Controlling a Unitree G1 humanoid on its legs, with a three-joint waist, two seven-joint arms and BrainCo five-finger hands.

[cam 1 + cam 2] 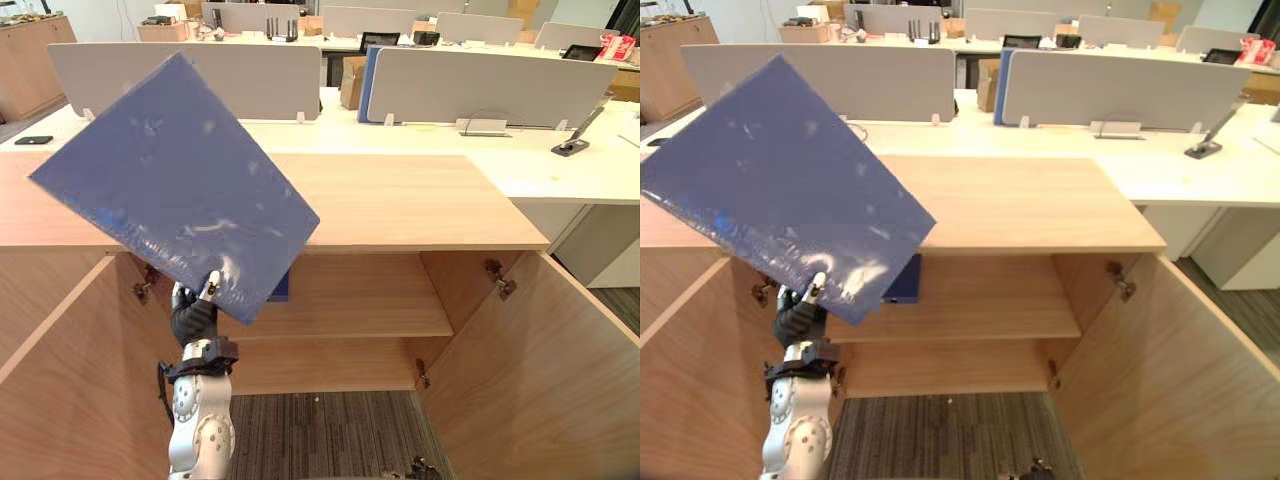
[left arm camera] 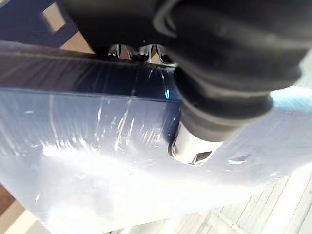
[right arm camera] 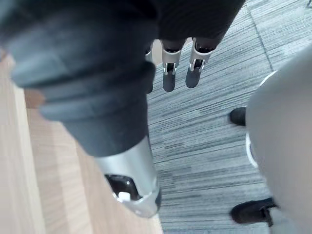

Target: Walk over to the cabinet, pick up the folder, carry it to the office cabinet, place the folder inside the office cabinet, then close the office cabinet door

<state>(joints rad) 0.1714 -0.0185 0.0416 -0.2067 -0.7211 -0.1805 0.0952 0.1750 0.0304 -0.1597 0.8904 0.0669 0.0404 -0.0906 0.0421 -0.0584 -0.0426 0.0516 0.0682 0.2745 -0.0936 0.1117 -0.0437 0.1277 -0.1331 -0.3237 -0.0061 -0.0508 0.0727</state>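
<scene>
The left hand [image 1: 193, 318] pinches the flat blue plastic folder [image 1: 175, 185] by its lower corner before the open light-wood cabinet [image 1: 400, 210], the folder's long axis slanting up-left. The right hand [image 3: 169, 78] hangs with fingers straight above grey carpet [image 3: 204, 146].

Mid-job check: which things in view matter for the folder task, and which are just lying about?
For the job: blue folder, pinched in the left hand; office cabinet, both doors open; its shelf; right hand, open over the carpet.
Lying about: black phone; cardboard box; grey desk dividers; dark blue item on the shelf behind the folder.
</scene>
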